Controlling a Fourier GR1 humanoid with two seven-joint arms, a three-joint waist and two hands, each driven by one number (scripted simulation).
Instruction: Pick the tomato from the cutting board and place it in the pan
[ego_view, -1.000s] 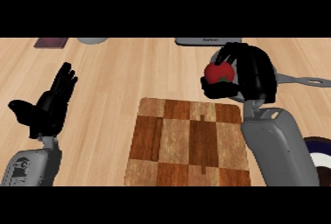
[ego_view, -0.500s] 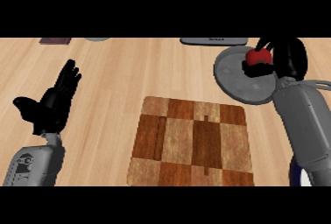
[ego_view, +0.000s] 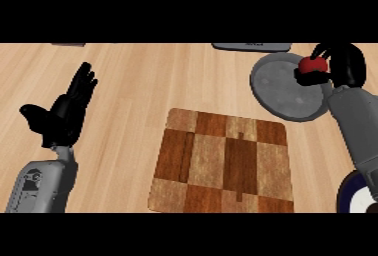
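Tomato over the pan, in the right hand.

The right hand (ego_view: 341, 65) curls its fingers round the tomato (ego_view: 312, 64) above the pan (ego_view: 284, 90). The board (ego_view: 221, 162) lies bare. The left hand (ego_view: 65, 110) rests at left, fingers straight.

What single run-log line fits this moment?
right hand: shut on tomato, over pan | left hand: open, resting | cutting board: bare

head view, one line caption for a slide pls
Right hand holds the tomato over the pan, cutting board bare.
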